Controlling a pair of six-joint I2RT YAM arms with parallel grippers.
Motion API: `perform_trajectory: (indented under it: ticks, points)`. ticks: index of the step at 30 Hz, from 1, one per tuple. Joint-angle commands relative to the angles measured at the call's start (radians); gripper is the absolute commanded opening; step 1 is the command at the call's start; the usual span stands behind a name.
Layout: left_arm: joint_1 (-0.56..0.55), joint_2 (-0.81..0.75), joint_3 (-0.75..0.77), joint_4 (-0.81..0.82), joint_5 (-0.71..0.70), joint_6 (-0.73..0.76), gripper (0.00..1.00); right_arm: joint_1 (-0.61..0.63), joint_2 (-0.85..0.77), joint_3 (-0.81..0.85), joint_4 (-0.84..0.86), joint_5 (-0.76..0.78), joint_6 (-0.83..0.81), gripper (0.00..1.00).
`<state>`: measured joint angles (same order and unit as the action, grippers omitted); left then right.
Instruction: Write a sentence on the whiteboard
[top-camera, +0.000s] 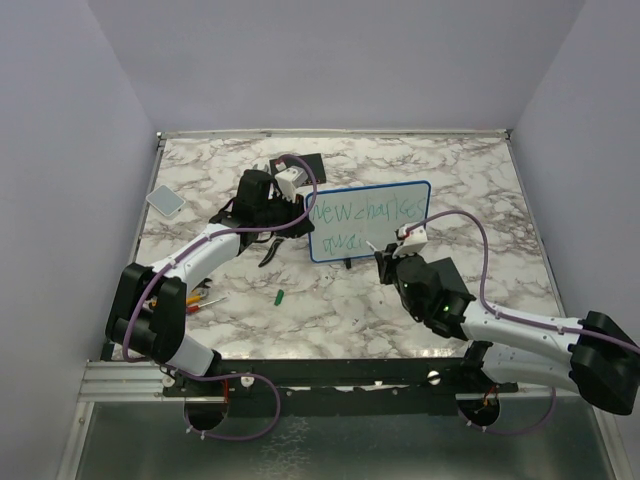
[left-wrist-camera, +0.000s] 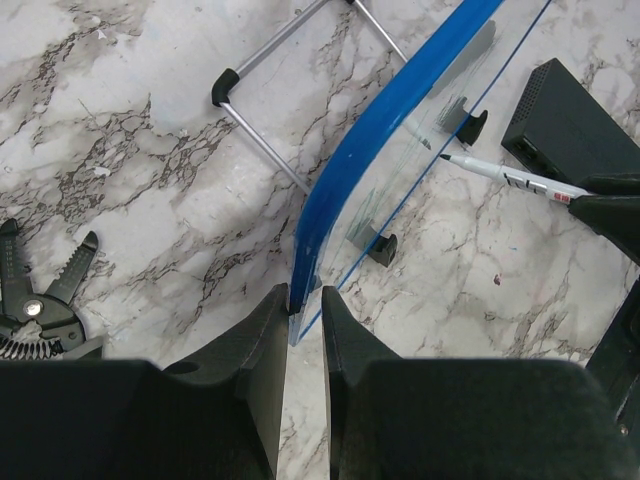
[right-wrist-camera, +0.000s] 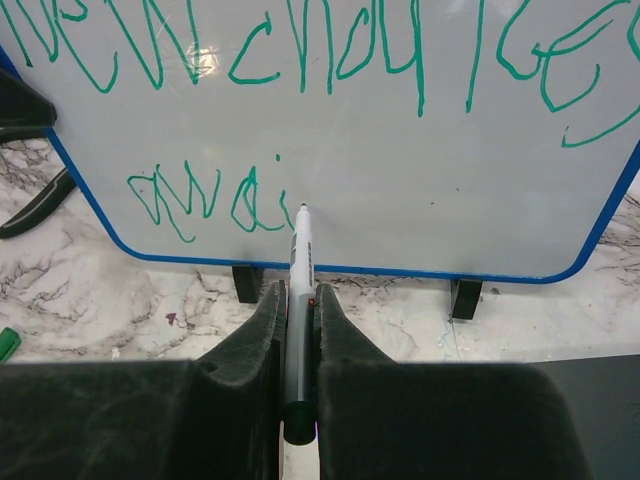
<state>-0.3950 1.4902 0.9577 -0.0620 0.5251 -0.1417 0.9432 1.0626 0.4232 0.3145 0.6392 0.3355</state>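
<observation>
Both arms reach forward, left gripper (left-wrist-camera: 305, 296) and right gripper (right-wrist-camera: 300, 292) clamped.

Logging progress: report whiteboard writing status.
Left gripper clamps whiteboard edge. Right gripper holds marker, tip at second line of sentence. Nothing blocking board face.
</observation>
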Motion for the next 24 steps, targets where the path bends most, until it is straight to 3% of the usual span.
perform_trajectory:
  ticks: [1, 10, 24]
  points:
    - [-0.006, -0.035, 0.004, 0.002, -0.007, -0.006, 0.2, -0.006, 0.021, 0.0, 0.053, -0.009, -0.011, 0.01]
    - [-0.005, -0.035, 0.006, 0.002, -0.007, -0.006, 0.2, -0.006, 0.078, 0.022, 0.071, 0.007, -0.029, 0.01]
    - [-0.005, -0.036, 0.005, 0.002, -0.007, -0.005, 0.2, -0.006, -0.013, -0.012, 0.037, 0.12, -0.015, 0.01]
